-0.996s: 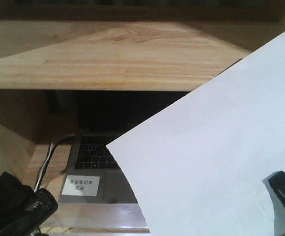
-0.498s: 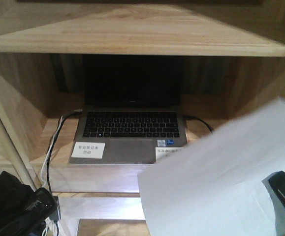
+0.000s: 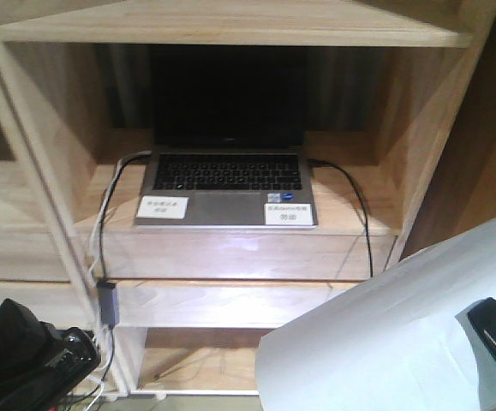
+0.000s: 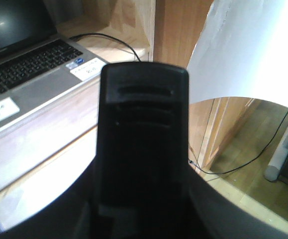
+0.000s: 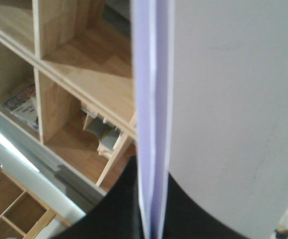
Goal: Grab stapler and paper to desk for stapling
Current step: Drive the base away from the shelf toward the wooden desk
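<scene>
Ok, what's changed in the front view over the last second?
The view has pulled back from the shelf unit: the laptop, half hidden before, is now fully visible and farther off. The paper has dropped toward the lower right, uncovering it. Nothing was grabbed or released: the right hand still pinches the paper, and the stapler stays at lower left.

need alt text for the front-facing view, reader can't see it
An open laptop with a dark screen sits in a light-wood shelf compartment, cables trailing down both sides. At lower right the right tool holds up white paper; at lower left the left tool grips a black stapler.
</scene>
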Tool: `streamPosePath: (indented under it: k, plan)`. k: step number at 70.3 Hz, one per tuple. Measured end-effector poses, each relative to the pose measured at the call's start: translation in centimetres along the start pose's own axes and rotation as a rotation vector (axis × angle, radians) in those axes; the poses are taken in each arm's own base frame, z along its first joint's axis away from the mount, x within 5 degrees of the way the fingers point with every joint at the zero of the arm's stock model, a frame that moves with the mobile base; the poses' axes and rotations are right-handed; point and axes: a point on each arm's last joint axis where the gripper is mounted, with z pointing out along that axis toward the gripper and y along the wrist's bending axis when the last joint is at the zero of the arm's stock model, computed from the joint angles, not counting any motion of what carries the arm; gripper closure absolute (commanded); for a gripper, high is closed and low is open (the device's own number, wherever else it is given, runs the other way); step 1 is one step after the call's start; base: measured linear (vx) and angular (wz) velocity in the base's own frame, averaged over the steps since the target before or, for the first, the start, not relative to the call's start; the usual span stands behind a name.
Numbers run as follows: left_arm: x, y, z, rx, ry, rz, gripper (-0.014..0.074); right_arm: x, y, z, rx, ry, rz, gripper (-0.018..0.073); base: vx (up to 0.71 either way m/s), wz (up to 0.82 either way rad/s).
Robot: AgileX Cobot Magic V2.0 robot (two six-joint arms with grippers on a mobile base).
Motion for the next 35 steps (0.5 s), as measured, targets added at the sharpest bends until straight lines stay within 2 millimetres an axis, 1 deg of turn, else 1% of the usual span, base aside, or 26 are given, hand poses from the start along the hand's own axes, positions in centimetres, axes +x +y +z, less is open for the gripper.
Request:
streamPosePath:
  k: [15, 35]
  plan:
    - [0.00, 0.00, 0.00, 0.000, 0.000, 0.000, 0.0603, 0.00, 0.00, 0.00, 0.000, 0.000, 0.000, 0.0565, -0.14, 0.28]
    - [0.00, 0.00, 0.00, 0.000, 0.000, 0.000, 0.0603, 0.00, 0.00, 0.00, 0.000, 0.000, 0.000, 0.0565, -0.11, 0.42]
